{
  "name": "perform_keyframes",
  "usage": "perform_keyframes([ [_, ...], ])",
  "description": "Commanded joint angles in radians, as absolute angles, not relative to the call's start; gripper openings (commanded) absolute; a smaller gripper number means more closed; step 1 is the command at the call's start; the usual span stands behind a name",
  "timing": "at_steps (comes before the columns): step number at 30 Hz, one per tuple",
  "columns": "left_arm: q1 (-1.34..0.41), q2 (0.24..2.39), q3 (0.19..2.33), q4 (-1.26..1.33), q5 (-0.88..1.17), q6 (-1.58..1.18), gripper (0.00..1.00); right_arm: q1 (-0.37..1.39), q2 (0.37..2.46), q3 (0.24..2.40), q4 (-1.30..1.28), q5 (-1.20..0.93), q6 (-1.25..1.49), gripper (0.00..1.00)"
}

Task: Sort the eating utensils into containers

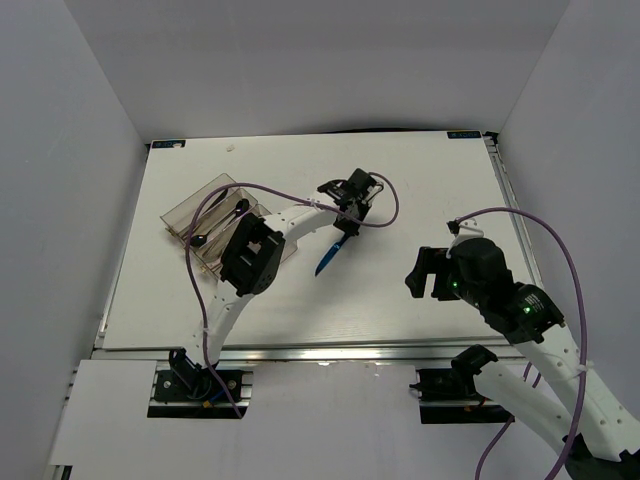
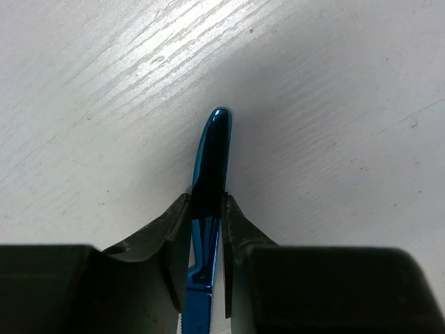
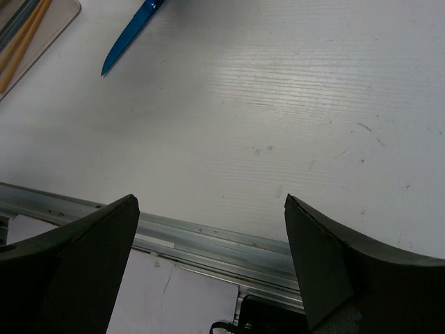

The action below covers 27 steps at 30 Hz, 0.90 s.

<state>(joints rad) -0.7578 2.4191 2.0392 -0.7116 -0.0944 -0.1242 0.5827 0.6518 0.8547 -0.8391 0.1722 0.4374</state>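
My left gripper (image 1: 350,208) is shut on the handle of the blue knife (image 1: 328,256). In the left wrist view its jaws (image 2: 206,203) pinch the knife (image 2: 213,146) on both sides, with the handle end poking out over the white table. The serrated blade slants toward the near left and also shows in the right wrist view (image 3: 128,36). The clear organiser tray (image 1: 180,212) lies at the back left, partly hidden by the left arm, with black spoons (image 1: 236,211) in it. Orange sticks (image 3: 21,42) lie in its corner. My right gripper (image 1: 424,274) is open and empty, with its fingers (image 3: 90,243) wide apart near the table's front edge.
A metal rail (image 3: 208,238) runs along the table's near edge. White walls close in the table on the left, back and right. A purple cable (image 1: 200,260) loops along the left arm over the tray.
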Motion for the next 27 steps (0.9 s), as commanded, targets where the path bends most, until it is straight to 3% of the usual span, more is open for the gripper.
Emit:
perform_keyframes([
  [1, -0.782, 2.402, 1.979, -0.741, -0.052, -0.172, 0.00, 0.578, 0.638, 0.881, -0.828, 0.150, 0.426, 0.89],
  [9, -0.782, 2.281, 1.980, -0.724, -0.075, -0.195, 0.00, 0.578, 0.635, 0.854, -0.810, 0.146, 0.425, 0.89],
  [27, -0.781, 2.226, 1.960, -0.759, -0.118, -0.203, 0.00, 0.578, 0.641, 0.830, -0.779, 0.118, 0.436, 0.89],
])
